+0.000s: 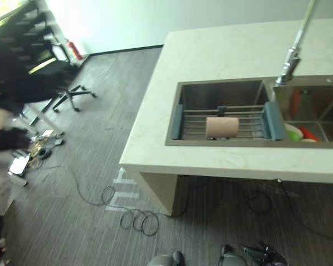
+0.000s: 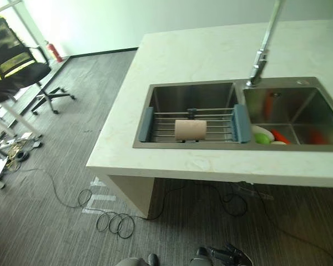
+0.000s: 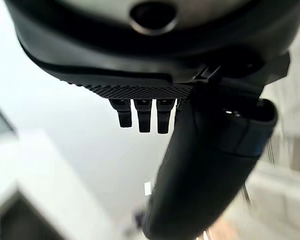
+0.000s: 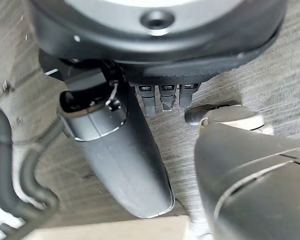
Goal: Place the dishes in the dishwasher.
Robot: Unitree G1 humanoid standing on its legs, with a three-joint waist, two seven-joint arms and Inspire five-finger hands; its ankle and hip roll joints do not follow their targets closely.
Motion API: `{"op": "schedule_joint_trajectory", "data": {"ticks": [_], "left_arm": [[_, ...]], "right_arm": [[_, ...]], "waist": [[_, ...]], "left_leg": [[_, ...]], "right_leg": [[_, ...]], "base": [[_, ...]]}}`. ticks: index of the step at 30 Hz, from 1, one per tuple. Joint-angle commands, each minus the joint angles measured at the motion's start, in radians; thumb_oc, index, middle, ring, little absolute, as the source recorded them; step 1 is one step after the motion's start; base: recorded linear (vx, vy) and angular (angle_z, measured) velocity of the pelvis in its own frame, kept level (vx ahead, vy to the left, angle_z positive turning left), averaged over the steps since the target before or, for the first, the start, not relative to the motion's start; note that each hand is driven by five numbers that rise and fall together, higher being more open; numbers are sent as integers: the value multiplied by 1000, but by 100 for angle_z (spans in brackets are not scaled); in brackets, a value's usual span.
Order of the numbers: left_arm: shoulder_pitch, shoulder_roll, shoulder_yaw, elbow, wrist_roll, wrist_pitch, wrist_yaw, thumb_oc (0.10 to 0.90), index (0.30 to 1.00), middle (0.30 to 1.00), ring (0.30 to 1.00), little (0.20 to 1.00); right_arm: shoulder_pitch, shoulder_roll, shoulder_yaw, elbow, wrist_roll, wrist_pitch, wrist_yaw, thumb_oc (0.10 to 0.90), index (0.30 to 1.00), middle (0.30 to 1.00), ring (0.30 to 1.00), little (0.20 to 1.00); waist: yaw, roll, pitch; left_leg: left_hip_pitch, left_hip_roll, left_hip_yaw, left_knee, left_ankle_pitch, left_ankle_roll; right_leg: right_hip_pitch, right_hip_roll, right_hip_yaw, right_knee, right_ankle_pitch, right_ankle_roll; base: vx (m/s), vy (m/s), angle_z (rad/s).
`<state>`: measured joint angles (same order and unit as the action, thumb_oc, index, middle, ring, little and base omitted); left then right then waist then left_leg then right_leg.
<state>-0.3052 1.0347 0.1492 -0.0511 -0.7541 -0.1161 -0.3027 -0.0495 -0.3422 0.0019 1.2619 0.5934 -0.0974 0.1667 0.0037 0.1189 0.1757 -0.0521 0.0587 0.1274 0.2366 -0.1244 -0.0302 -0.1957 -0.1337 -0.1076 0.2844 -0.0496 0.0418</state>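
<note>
A beige cup [image 1: 222, 127] lies on its side on a wire rack with blue ends [image 1: 177, 122] that spans the left basin of a steel double sink [image 1: 222, 91]. In the right basin sit a green food item [image 1: 292, 134], a red one [image 1: 308, 133] and a white plate [image 2: 261, 131], partly hidden by the sink's front wall. My left hand [image 3: 205, 165] hangs in the air with straight fingers and nothing in it. My right hand [image 4: 125, 165] is open over the carpet, far below the counter, its dark fingers [image 1: 263, 256] at the lower edge.
The sink is set in a pale stone counter [image 1: 222, 55] with a tall faucet [image 1: 291, 58]. An office chair [image 1: 66, 83] and a red fire extinguisher [image 1: 73, 51] stand at the far left. Coiled cables [image 1: 139, 221] and white tape marks [image 1: 122, 191] lie on the carpet.
</note>
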Motion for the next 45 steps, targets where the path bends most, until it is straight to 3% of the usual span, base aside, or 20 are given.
{"op": "schedule_joint_trajectory", "data": {"ticks": [1, 3, 5, 6, 12, 15, 23, 30, 45], "left_arm": [[-151, 65, 35, 138, 39, 15, 14, 800, 900, 900, 900, 900], [-198, 66, -16, 144, 49, 25, 10, 800, 900, 900, 900, 900], [-337, 23, -183, 184, 107, 33, 20, 800, 900, 900, 900, 900], [-371, 6, -222, 192, 135, 32, 28, 800, 900, 900, 900, 900], [-461, -43, -321, 187, 255, 29, 104, 800, 900, 900, 900, 900], [-496, -52, -360, 193, 398, 22, 187, 800, 900, 900, 900, 900], [-536, -17, -407, 200, 537, 30, 246, 800, 900, 900, 900, 900], [-513, -17, -408, 208, 544, 89, 242, 800, 900, 900, 900, 900], [-461, -37, -373, 222, 565, 85, 254, 800, 900, 900, 900, 900]], "right_arm": [[-5, -23, -13, -10, 80, 5, -26, 800, 900, 900, 900, 900], [-2, -24, -19, -7, 98, 9, -33, 800, 900, 900, 900, 900], [8, -21, -28, 5, 134, 9, -41, 800, 900, 900, 900, 900], [12, -19, -30, 5, 133, 7, -40, 800, 900, 900, 900, 900], [37, -12, -26, -6, 132, 8, -42, 800, 900, 900, 900, 900], [60, -11, -30, -8, 115, 3, -38, 800, 900, 900, 900, 900], [87, -12, -28, -43, 105, -8, -26, 800, 900, 900, 900, 900], [94, -7, -23, -70, 89, -14, -30, 800, 900, 900, 900, 900], [87, -10, -16, -112, 67, -19, -13, 800, 900, 900, 900, 900]], "waist": [[-6, -1, -6], [-12, -2, -5], [-55, -6, -3], [-64, -7, -2], [-108, -7, 8], [-130, -5, 13], [-153, 6, 31], [-159, 8, 47], [-166, 1, 87]], "left_leg": [[-60, 24, -79, 63, -93, -38], [-58, 25, -74, 63, -92, -39], [-50, 27, -49, 63, -91, -40], [-48, 28, -42, 63, -91, -40], [-40, 30, -15, 63, -95, -39], [-38, 27, -3, 63, -97, -37], [-47, 19, 9, 63, -100, -31], [-57, 13, 11, 63, -102, -26], [-79, 16, 11, 63, -96, -23]], "right_leg": [[112, -44, 3, 16, -183, 102], [110, -42, 7, 16, -180, 103], [105, -29, 31, 16, -169, 103], [102, -26, 39, 16, -166, 103], [90, -20, 69, 16, -154, 104], [82, -17, 84, 16, -150, 106], [59, -18, 103, 16, -142, 109], [38, -23, 109, 16, -134, 113], [5, -19, 113, 16, -123, 112]], "base": [[-12, -70, -27], [-6, -64, -21], [15, -70, -26], [13, -15, -18], [-3, 7, -24], [14, 17, -18], [9, 18, -7], [18, 16, -8], [5, 9, -3]]}}
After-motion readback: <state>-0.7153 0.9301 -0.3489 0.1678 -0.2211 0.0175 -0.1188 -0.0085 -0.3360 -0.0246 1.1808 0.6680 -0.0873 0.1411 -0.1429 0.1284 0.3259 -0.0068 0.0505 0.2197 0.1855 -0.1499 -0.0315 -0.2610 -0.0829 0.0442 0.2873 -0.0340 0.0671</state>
